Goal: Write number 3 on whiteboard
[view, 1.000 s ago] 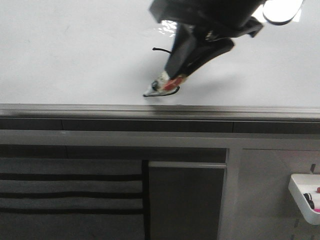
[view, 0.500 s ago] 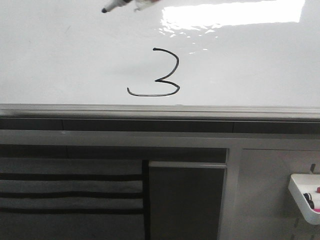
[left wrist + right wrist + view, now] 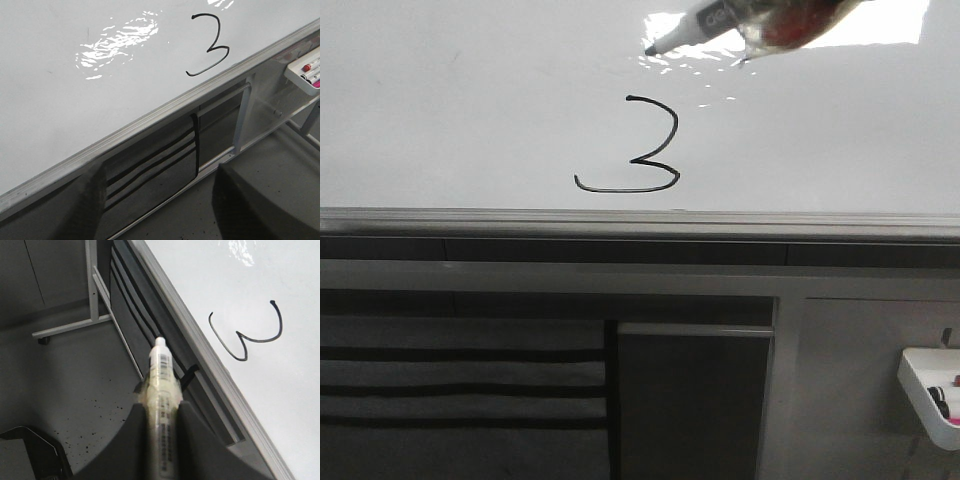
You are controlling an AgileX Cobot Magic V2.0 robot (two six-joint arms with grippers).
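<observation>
Digit done: number 3 (image 3: 638, 146) complete on whiteboard (image 3: 440, 110), thin black line, wide flat bottom curve, sitting just above the grey edge rail (image 3: 620, 222) at centre of front view. No gaps visible in the stroke.

Marker (image 3: 720, 22) off the board in the front view, at 1 o'clock from the digit, tip pointing toward 8 o'clock, apart from the ink. Right gripper (image 3: 161, 440) clamped on marker barrel, fingers tight on both sides in the wrist view. Left gripper: only dark finger edges in its wrist view, nothing between them, looks spread apart and empty.

Step in hand, by judgement: retreat. To do it well:
- pull tip straight away from board surface, no sideways sweep over the digit, wet ink smears
- hold grip firm, barrel looks tape-wrapped, avoid slip
- stay clear of rail and marker tray (image 3: 932, 395) at 4 o'clock
</observation>
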